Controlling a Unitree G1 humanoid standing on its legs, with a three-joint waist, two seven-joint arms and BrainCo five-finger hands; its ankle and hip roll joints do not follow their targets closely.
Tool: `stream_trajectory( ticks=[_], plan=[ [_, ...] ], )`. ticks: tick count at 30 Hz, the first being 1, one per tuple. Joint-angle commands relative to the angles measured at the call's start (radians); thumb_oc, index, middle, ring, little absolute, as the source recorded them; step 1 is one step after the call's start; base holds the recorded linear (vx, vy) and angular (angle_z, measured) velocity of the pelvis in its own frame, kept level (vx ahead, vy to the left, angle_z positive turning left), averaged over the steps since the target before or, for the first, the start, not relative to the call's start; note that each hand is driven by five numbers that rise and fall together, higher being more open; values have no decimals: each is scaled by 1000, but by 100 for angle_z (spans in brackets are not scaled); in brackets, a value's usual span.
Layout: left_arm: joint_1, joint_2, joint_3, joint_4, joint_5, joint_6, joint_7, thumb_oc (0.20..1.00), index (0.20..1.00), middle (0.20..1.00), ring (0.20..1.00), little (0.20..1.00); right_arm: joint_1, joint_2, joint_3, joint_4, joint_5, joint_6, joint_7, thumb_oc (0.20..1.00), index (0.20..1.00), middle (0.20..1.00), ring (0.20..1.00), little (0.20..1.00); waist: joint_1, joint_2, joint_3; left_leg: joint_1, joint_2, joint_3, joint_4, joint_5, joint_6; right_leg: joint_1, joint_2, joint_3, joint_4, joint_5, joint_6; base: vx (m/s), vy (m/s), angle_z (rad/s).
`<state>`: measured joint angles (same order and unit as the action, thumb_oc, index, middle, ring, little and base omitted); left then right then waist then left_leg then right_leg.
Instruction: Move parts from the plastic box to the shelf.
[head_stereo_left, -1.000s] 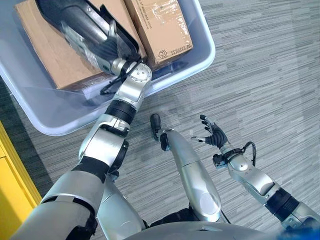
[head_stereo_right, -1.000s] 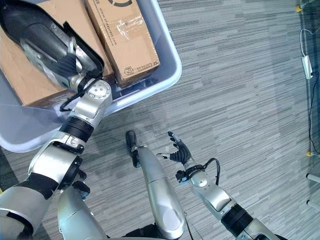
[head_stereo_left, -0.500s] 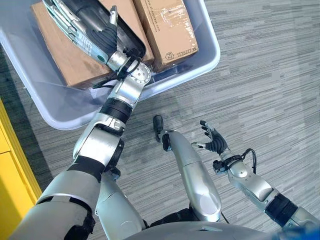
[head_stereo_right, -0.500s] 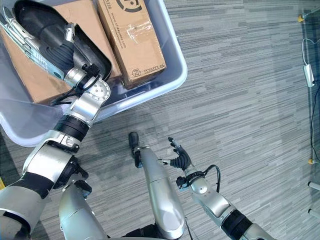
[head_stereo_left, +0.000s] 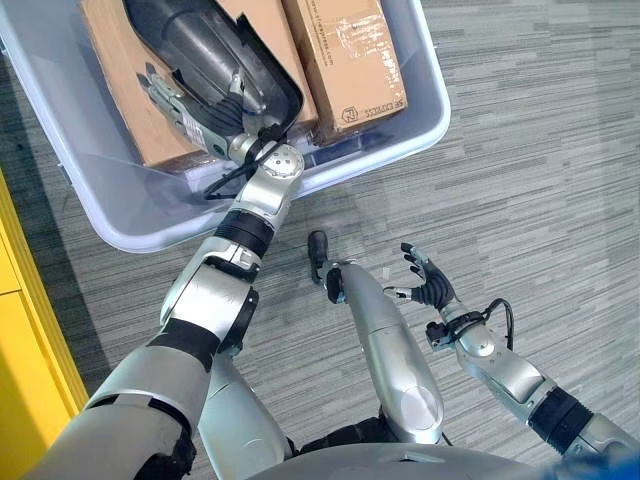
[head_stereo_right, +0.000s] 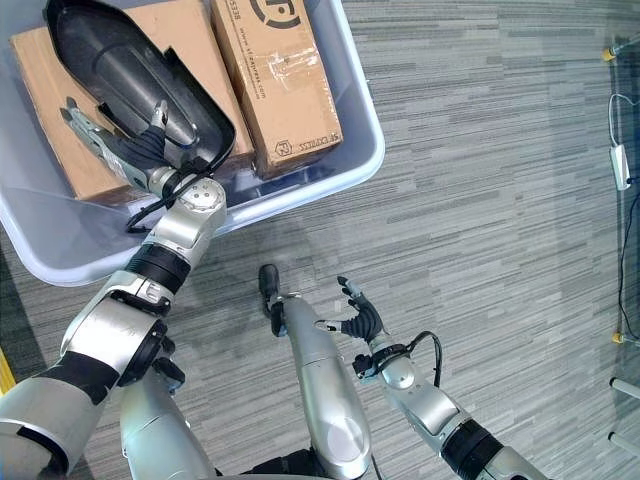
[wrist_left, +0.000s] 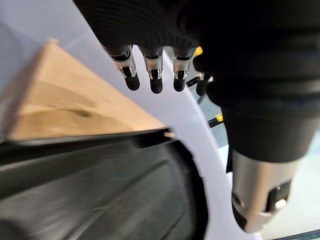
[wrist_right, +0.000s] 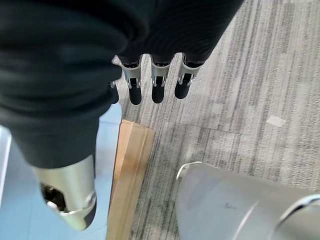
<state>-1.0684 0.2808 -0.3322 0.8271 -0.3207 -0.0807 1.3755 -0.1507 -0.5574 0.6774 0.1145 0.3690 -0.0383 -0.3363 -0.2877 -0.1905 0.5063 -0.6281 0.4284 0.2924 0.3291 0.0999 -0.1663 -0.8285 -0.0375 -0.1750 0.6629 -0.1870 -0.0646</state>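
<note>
The plastic box (head_stereo_left: 395, 150) is seen on the grey floor (head_stereo_left: 540, 150), holding two cardboard boxes (head_stereo_right: 275, 75) and a large black moulded part (head_stereo_left: 215, 50) lying across the left one. The left robot hand (head_stereo_left: 185, 105) is placed inside the box against that part's lower edge, fingers extended and spread. The right robot hand (head_stereo_left: 428, 282) is held over the floor, fingers loosely apart, empty.

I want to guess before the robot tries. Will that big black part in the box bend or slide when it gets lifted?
The black part looks like a moulded shell, so it probably stays stiff. Its surface is smooth and shiny, so it may slip in the left hand. It is long and lies across the cardboard boxes in the plastic box, so lifted from one end it could tilt.
</note>
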Motion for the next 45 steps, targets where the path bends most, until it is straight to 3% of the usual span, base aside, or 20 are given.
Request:
stream_trajectory(
  ticks=[1,9,13,20,24,27,34,38,39,45],
  plan=[
    [-26,26,31,7,-42,-21,-8,1000,1000,1000,1000,1000,-12,25,-22,-43,-16,-2,-1,1000,1000,1000,1000,1000,-8,-88,14,-69,25,-8,190,-73,-1,70,7,-34,-104,53,89,0,0,0],
    [-16,16,31,22,-41,30,-35,1000,1000,1000,1000,1000,-19,22,-26,-70,-28,30,-2,1000,1000,1000,1000,1000,-11,-93,14,-64,28,-3,186,-72,-3,72,6,-35,-107,57,92,0,0,0],
    [-17,14,17,37,-17,72,-80,1000,1000,1000,1000,1000,-35,12,-25,-69,-123,52,-44,1000,1000,1000,1000,1000,-13,-94,14,-69,31,0,190,-72,-3,66,4,-37,-103,58,91,0,0,0],
    [-61,11,9,49,-108,95,-93,1000,1000,1000,1000,1000,-69,-7,-45,-104,-118,104,-38,1000,1000,1000,1000,1000,-25,-101,14,-87,30,1,208,-81,1,47,4,-33,-97,63,91,0,-2,-1],
    [-92,18,-2,69,-169,142,-97,1000,1000,1000,1000,1000,-81,-17,-55,-99,-117,116,-28,1000,1000,1000,1000,1000,-34,-105,14,-100,30,1,223,-87,3,33,4,-30,-89,66,91,1,0,-1],
    [-91,12,20,105,-287,121,-68,1000,1000,1000,1000,1000,-86,-18,-60,-100,-120,124,-13,1000,1000,1000,1000,1000,-38,-104,14,-106,26,-2,230,-89,2,26,5,-27,-88,68,93,8,1,-4],
    [-76,16,54,151,-324,94,-87,1000,1000,1000,1000,1000,-94,-15,-60,-109,-118,141,-13,1000,1000,1000,1000,1000,-41,-102,14,-124,23,-3,244,-96,1,5,0,-20,-76,65,95,0,0,0],
    [-70,23,70,140,-206,2,-9,1000,1000,1000,1000,1000,-91,-16,-53,-113,-112,144,-24,1000,1000,1000,1000,1000,-39,-100,14,-132,21,0,251,-103,3,-4,-4,-16,-69,62,96,0,0,0],
    [-68,33,61,124,-102,0,23,1000,1000,1000,1000,1000,-87,-18,-49,-113,-111,141,-30,1000,1000,1000,1000,1000,-38,-96,14,-134,19,-1,251,-98,2,-5,-4,-15,-69,62,95,0,0,0],
    [-55,41,37,71,25,-8,52,1000,1000,1000,1000,1000,-74,-17,-38,-105,-109,116,-35,1000,1000,1000,1000,1000,-28,-91,14,-132,18,0,246,-96,3,-2,-8,-18,-73,60,92,0,0,1]
  ],
)
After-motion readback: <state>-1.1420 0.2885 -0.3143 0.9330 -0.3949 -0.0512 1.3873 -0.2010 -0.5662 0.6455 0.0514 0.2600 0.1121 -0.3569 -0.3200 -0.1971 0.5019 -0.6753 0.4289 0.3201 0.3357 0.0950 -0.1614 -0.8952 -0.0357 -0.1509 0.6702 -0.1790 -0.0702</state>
